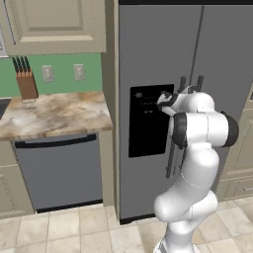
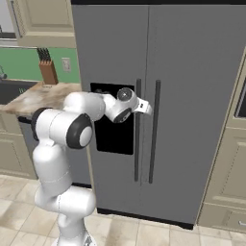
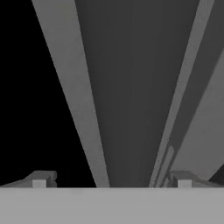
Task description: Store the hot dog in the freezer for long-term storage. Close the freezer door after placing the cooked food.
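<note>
Grey steel freezer door (image 2: 113, 57) — black dispenser panel (image 1: 144, 121); marbled tan counter (image 1: 54, 114), green wall (image 1: 62, 74).

Freezer door (image 2: 113, 72) left of fridge door (image 2: 197, 96).

A marbled worktop (image 1: 54, 116) is seen left of the fridge, with a wooden knife block (image 1: 25, 81) stood upright on it near the green wall.

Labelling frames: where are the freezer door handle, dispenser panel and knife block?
freezer door handle (image 2: 138, 144), right base view, lower bar.
dispenser panel (image 1: 143, 133), left base view, panel middle.
knife block (image 1: 27, 85), left base view, wooden body.
</note>
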Available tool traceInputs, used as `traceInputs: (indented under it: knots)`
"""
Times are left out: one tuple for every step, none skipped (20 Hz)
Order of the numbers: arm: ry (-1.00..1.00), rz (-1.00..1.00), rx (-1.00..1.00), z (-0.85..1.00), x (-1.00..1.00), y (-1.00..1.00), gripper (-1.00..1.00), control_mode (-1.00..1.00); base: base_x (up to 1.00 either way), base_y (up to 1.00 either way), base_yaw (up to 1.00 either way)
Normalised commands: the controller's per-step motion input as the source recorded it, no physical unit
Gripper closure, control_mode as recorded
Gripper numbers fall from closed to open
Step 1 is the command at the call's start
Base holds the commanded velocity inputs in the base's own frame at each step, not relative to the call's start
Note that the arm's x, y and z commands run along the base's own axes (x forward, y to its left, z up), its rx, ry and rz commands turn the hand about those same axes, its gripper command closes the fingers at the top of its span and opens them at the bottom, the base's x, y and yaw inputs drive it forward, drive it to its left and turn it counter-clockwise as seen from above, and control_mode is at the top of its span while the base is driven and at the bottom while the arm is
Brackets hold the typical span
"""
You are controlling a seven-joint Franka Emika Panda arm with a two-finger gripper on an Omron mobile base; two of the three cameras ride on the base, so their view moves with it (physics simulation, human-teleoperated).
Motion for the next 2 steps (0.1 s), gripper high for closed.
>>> traceInputs:
  knots:
    - [0.0,0.0,0.0,0.02,0.51,0.0,-1.0,-1.0,0.0,0.0,0.0]
    - [0.0,0.01,0.0,0.01,0.52,0.0,-1.0,-1.0,0.0,0.0,0.0]
